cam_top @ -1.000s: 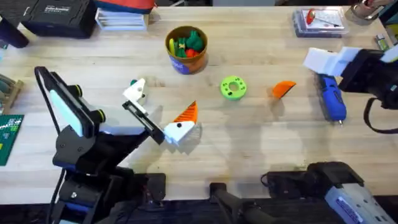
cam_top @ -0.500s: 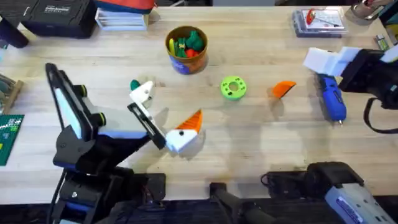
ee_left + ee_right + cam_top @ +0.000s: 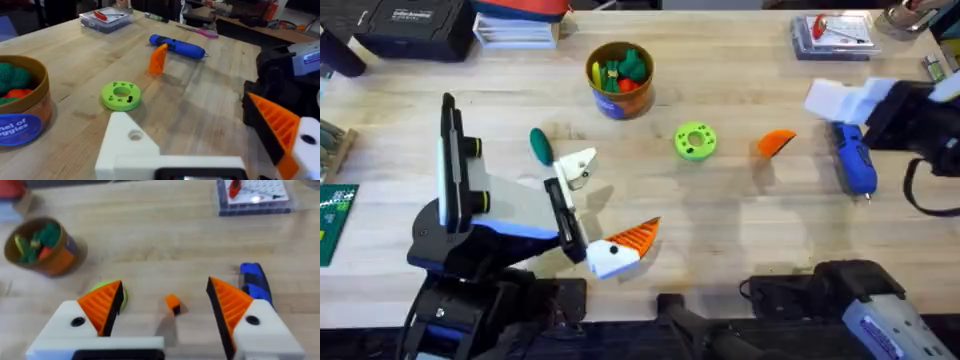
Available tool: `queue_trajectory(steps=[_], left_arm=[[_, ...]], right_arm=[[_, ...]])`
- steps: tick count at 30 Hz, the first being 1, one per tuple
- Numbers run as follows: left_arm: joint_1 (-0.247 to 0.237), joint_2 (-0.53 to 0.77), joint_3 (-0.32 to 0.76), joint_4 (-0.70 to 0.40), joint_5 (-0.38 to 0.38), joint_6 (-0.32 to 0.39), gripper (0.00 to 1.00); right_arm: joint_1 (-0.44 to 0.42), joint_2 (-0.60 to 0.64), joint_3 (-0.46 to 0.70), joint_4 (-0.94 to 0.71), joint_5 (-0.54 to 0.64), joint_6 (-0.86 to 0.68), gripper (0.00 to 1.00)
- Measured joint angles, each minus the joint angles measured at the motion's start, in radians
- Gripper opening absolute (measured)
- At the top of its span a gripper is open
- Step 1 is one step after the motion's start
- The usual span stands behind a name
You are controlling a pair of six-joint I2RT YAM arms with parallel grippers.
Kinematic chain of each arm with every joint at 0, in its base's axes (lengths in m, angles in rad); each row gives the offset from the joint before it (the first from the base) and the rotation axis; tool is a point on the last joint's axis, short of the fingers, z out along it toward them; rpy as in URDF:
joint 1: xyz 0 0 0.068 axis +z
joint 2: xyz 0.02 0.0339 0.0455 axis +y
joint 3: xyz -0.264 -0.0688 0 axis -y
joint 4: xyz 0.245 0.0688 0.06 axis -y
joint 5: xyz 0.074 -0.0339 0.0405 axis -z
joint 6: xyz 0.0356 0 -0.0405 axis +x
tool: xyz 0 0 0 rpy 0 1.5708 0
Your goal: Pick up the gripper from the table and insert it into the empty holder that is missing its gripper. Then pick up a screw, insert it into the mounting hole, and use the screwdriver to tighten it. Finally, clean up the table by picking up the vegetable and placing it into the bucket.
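Orange gripper (image 3: 776,143) lies loose on the wooden counter (image 3: 720,220) — just beside the lime-green disc (image 3: 695,141), between it and the blue screwdriver (image 3: 853,165). My left gripper (image 3: 592,208) gapes wide near the dark green vegetable (image 3: 540,145), its holder (image 3: 577,166) bare — my right gripper (image 3: 162,310) also spreads wide, holding nothing.

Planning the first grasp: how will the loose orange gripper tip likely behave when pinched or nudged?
The gripper looks like rigid plastic, so probably stiff and light. In the left wrist view it stands upright on a narrow base, so a nudge may tip it. Its tapered sides might slip between pads.
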Motion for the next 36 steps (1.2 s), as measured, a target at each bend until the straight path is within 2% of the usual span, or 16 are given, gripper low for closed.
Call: queue_trajectory(steps=[4,8,14,21,27,36], left_arm=[[0.000,0.000,0.000,0.000,0.011,-0.003,0.986],[0.000,0.000,0.000,-0.001,0.013,-0.006,0.986],[0.000,0.000,0.000,-0.002,0.013,-0.006,0.985],[0.000,0.000,0.000,-0.002,0.013,-0.006,0.985],[0.000,0.000,0.000,-0.002,0.013,-0.006,0.985],[0.000,0.000,0.000,-0.002,0.013,-0.006,0.985]], right_arm=[[0.000,0.066,0.024,-0.113,-0.029,-0.089,0.992],[0.000,0.227,0.078,-0.227,-0.024,-0.213,0.992],[0.000,0.398,0.099,-0.211,0.036,-0.300,0.992],[0.000,0.563,0.102,-0.170,0.043,-0.405,0.991],[0.002,0.661,0.102,-0.129,0.039,-0.449,0.857],[0.003,0.682,0.102,-0.128,0.039,-0.465,0.698]])
